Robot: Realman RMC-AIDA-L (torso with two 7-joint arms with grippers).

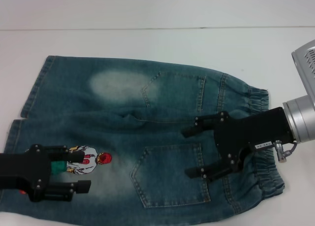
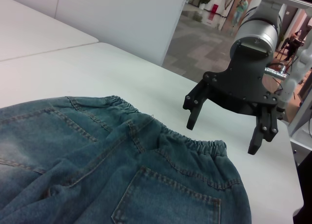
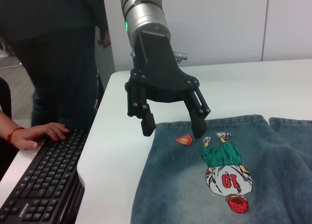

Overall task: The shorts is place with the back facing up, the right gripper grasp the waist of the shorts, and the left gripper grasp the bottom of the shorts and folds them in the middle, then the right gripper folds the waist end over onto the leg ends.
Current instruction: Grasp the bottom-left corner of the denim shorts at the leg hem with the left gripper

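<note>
The blue-green denim shorts (image 1: 162, 113) lie flat on the white table (image 1: 147, 44), back pockets up. The ruffled waist (image 1: 259, 100) is at the right; the leg hems (image 1: 33, 85) are at the left. A cartoon print (image 1: 93, 159) marks the near leg. My right gripper (image 1: 188, 153) hovers open over the near back pocket, just inside the waistband; in the left wrist view this right gripper (image 2: 223, 135) hangs above the waist (image 2: 195, 146). My left gripper (image 1: 84, 170) is open over the near leg beside the print; the right wrist view has the left gripper (image 3: 173, 130) above the hem.
A black keyboard (image 3: 44, 180) with a person's hand (image 3: 36, 135) on it sits off the table's front edge, and a person stands there. The table's front edge runs close under the near leg. White table surface lies beyond the shorts.
</note>
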